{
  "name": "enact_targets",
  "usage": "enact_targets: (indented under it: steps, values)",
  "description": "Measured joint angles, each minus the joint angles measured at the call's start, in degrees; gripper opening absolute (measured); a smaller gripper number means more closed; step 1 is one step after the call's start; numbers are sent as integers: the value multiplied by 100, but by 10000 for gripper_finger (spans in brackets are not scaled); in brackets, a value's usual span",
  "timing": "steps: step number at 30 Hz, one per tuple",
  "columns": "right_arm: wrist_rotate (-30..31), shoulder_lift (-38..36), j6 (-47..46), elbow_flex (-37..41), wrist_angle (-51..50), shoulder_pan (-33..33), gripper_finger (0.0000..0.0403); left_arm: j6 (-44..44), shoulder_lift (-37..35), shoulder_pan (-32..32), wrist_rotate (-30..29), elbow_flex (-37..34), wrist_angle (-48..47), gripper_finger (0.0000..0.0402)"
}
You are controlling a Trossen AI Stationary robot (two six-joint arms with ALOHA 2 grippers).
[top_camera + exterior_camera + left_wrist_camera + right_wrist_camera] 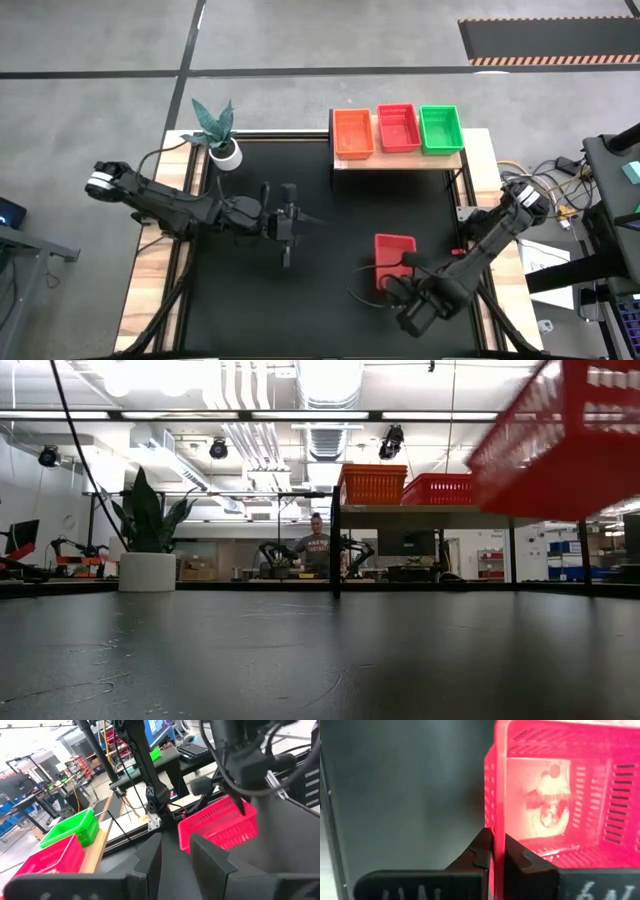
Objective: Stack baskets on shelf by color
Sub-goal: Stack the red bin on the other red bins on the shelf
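Above black tabletop (300, 290), right pincer (499, 851) clamps red basket (394, 257), long axis toward shelf (400, 158).

I have the high view straight down over the whole table (300, 200); the low view at tabletop height, level toward the shelf (430, 510); both wrist views sit close behind their fingers, sharing the red basket (220, 822).

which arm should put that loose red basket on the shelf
Right. The right gripper is already shut on the wall of the red basket and holds it off the table. The left gripper hangs empty mid-table, away from both basket and shelf.
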State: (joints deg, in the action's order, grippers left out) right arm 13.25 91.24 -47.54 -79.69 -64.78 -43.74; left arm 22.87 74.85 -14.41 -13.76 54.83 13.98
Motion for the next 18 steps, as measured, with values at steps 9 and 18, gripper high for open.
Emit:
enact_targets:
  steps: [9, 18]
  values:
    - [445, 0, 1367, -934, -978, 840, 8, -349, -1066, -9, -26, -874, 168, 86]
    - [650, 0, 2951, -1957, -1652, 2016, 8, -455, -1775, -68, -33, -1433, 247, 86]
